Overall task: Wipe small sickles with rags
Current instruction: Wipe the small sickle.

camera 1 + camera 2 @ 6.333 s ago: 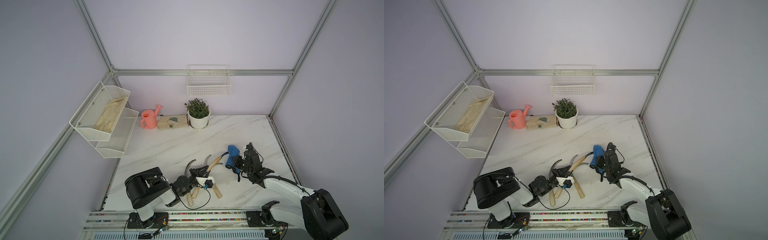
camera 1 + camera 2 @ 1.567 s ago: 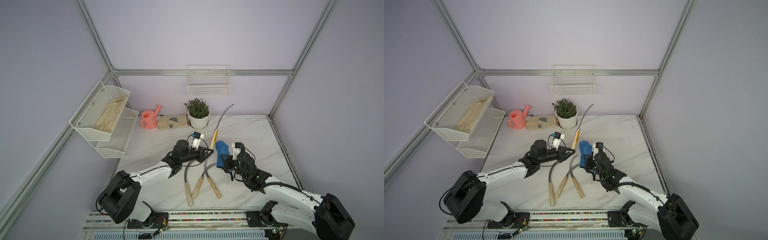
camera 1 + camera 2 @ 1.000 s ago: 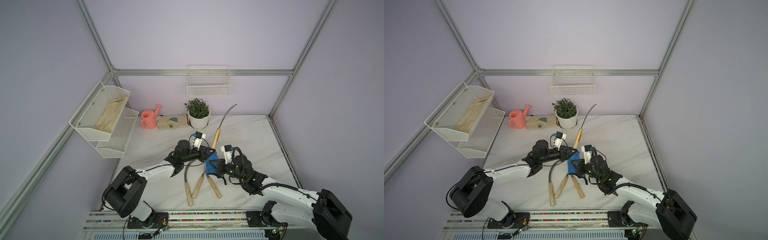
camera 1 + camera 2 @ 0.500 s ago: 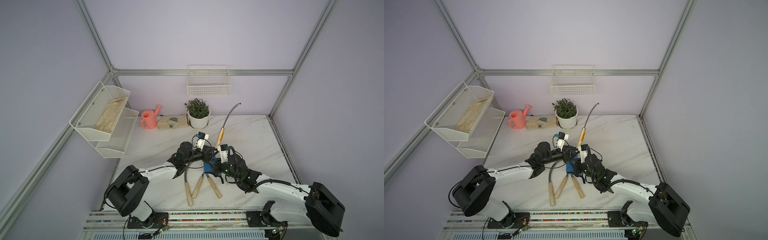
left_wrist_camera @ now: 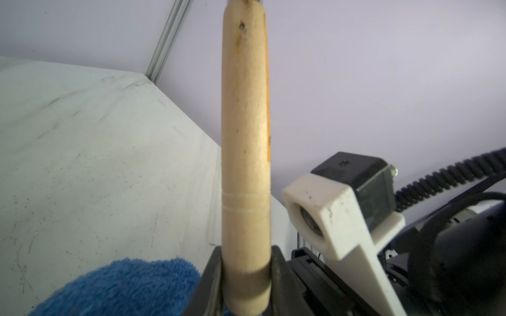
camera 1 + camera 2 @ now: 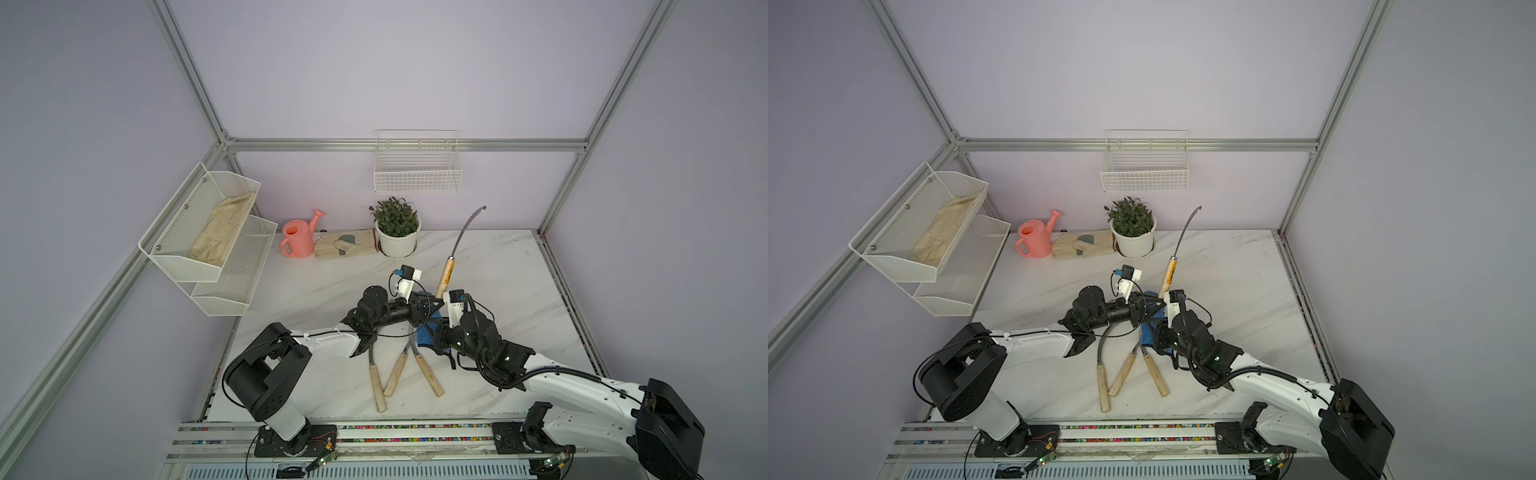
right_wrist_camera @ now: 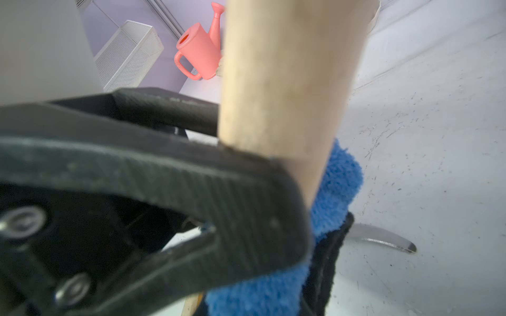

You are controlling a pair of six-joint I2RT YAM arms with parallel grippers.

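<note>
Left gripper (image 5: 246, 273) is clamped tight on the butt end of 1 sickle (image 6: 446, 270). Its jaws pinch the pale wooden handle so the tool stands tilted up and away from the gripper, with the curved blade rising clear into the air. Gripping it by the very end looks deliberate to me, since nearly all the handle and the whole blade are left bare for wiping.

Right gripper (image 6: 437, 331) is closed on the blue rag (image 7: 336, 177). The cloth sits just beside the left gripper's jaws, low against the handle and touching it as far as the right wrist view shows. From where I stand that reads as the start of a stroke, with the blade above not yet reached.

Below both grippers, on the marble table (image 6: 498, 270), the other 3 sickles (image 6: 395, 372) lie fanned out, handles toward the arm bases, near the lifted one but apart from it. Raising 1 off the table gives the rag room all round it.
</note>
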